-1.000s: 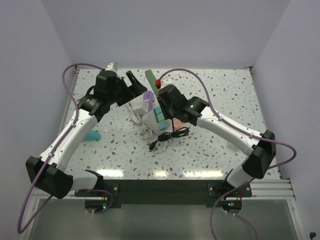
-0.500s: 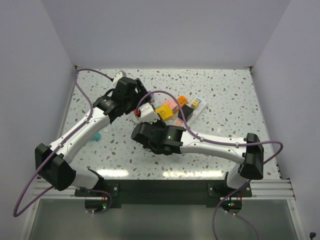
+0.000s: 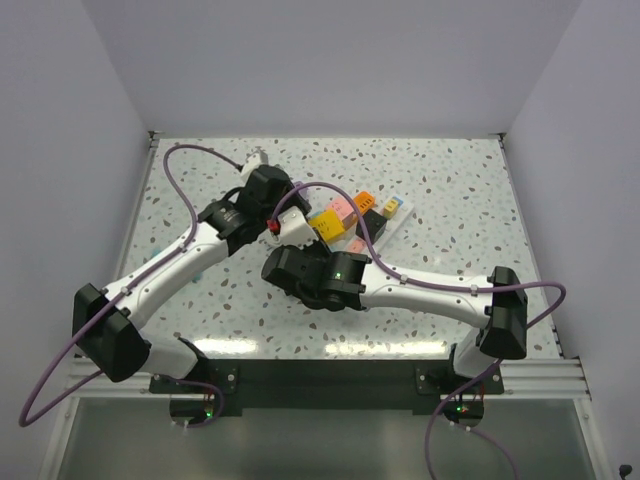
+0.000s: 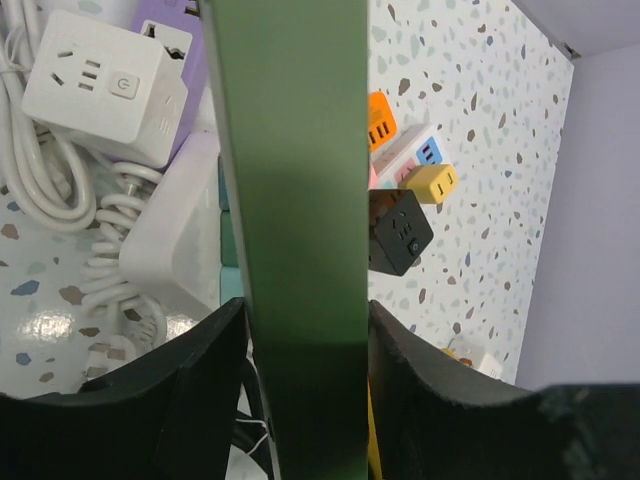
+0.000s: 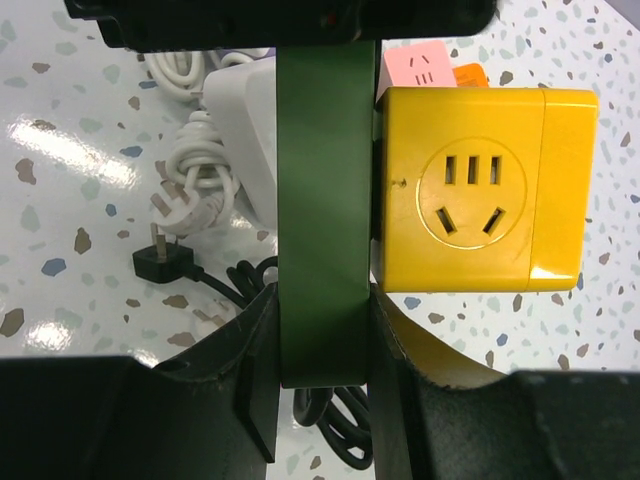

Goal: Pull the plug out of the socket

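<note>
Right wrist: right gripper (image 5: 322, 305) clamps green strip (image 5: 325, 180), lengthwise away from camera; left gripper (image 4: 305, 318) still closing around it.

Green strip (image 5: 322, 200); yellow socket cube (image 5: 470, 190); speckled table (image 5: 50, 75).

The left arm (image 3: 165, 275) starts at the near-left corner of the table (image 3: 450, 200) and slants inward toward the middle. The left gripper (image 4: 305, 325) is closing its fingers (image 4: 200, 370) around a green strip (image 4: 290, 150). The right arm (image 3: 430, 285) lies low, stretched leftward from the near-right corner along the near edge. The right gripper (image 5: 322, 300) is clamped tight on a strip.
</note>
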You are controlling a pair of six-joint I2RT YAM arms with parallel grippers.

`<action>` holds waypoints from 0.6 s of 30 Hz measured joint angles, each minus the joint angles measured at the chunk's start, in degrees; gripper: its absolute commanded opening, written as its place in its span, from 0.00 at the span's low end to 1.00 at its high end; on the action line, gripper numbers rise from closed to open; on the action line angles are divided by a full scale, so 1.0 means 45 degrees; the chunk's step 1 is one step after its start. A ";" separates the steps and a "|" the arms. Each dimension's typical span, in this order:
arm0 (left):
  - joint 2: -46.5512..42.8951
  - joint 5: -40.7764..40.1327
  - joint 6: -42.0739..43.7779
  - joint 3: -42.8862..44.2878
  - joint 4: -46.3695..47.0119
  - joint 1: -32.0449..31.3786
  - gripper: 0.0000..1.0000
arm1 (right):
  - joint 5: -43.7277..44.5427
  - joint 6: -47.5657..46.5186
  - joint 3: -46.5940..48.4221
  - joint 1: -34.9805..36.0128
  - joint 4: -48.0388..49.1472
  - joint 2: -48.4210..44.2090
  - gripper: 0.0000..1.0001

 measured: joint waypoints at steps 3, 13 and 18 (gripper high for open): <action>0.0000 0.0063 -0.0151 -0.0146 0.0189 -0.0083 0.30 | -0.0019 0.0005 0.0005 0.0000 0.0005 0.0000 0.00; -0.0005 0.0010 -0.0049 -0.0903 0.0107 -0.0083 0.00 | -0.1608 0.0680 -0.0670 -0.0039 0.0350 -0.1214 0.98; -0.0049 0.0311 0.0418 -0.1345 0.0282 -0.0019 0.00 | -0.2987 0.1132 -0.1763 -0.0738 0.0505 -0.4303 0.98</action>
